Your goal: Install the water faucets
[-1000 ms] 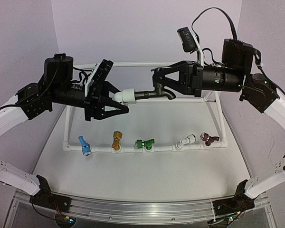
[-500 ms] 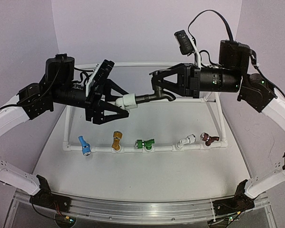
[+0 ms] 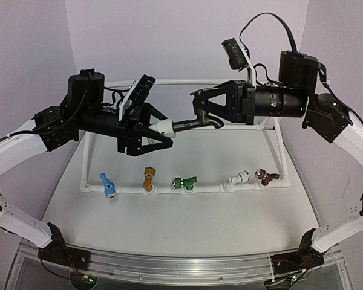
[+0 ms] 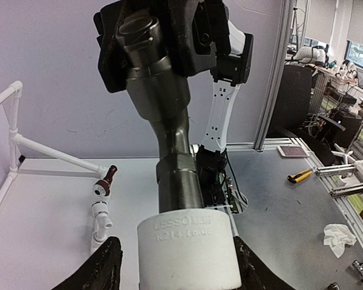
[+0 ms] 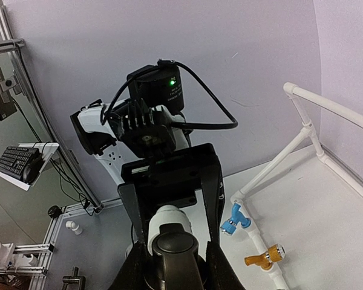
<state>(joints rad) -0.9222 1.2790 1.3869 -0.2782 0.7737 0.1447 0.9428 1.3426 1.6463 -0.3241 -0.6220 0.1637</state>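
Note:
My right gripper (image 3: 198,106) is shut on the lever end of the dark grey faucet (image 3: 196,121) and holds it level in mid-air above the table. Its white fitting (image 3: 164,126) points left. My left gripper (image 3: 166,130) is open, its fingers straddling the fitting with a gap on one side. In the left wrist view the fitting (image 4: 188,248) fills the space between my fingers (image 4: 97,270). In the right wrist view the faucet head (image 5: 176,257) sits between my fingers. Blue (image 3: 107,184), gold (image 3: 148,178), green (image 3: 184,182), white (image 3: 236,179) and maroon (image 3: 266,176) faucets stand on the front pipe.
A white PVC pipe frame (image 3: 209,188) runs around the table, with its back rail behind both grippers. An aluminium rail (image 3: 169,264) lies along the near edge. A yellow tool (image 4: 301,176) and a crumpled tissue (image 4: 339,235) lie beyond the table.

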